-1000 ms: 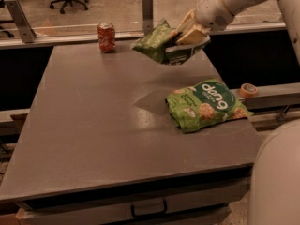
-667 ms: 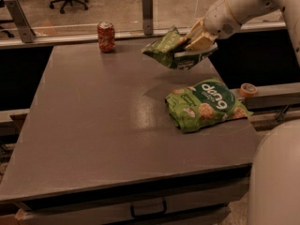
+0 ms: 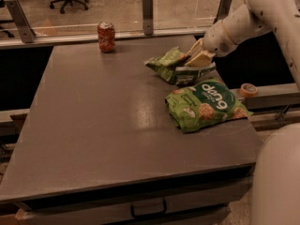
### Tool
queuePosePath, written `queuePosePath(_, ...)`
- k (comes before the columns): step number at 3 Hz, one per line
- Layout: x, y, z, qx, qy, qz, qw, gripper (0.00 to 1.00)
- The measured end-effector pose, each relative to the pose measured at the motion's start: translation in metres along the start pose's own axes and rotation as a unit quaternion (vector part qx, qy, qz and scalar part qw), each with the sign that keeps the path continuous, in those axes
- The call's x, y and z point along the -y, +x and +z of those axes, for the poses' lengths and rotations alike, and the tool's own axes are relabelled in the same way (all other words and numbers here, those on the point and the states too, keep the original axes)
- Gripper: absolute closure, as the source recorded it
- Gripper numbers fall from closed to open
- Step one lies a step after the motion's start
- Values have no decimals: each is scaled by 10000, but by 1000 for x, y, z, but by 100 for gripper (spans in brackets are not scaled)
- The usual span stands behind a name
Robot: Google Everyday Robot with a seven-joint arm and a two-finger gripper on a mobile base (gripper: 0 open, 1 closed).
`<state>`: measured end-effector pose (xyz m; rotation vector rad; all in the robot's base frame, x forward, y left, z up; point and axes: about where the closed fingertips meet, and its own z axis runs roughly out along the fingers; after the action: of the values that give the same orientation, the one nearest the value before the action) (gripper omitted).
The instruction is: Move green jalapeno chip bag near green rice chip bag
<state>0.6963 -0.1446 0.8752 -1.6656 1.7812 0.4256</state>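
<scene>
The green jalapeno chip bag (image 3: 174, 65) is olive-green and crumpled. It lies low on the grey table (image 3: 93, 125) at the far right. My gripper (image 3: 198, 57) is opening at its right end. The green rice chip bag (image 3: 206, 105) is bright green with a dark "dang" circle. It lies flat on the table just in front of the jalapeno bag, a small gap apart. My white arm (image 3: 243, 20) reaches in from the upper right.
A red soda can (image 3: 106, 37) stands upright at the table's far edge, left of the bags. A roll of tape (image 3: 248, 89) sits on a ledge right of the table. A glass barrier with metal posts (image 3: 147, 13) runs behind the table.
My gripper has carried the jalapeno bag down and to the right, from up in the air to table level just behind the rice chip bag.
</scene>
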Motion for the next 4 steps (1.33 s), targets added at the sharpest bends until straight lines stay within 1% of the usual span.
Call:
queuePosePath(1,-8,11,14,-31,-126,205,9997,7)
queuePosePath(2,-8,10,16,-25,-133,199,9997,0)
queuePosePath(3,-10,2,16,122,-140,169,9997,0)
queuePosePath(4,-1,-9,-17,518,174,122,9984,0)
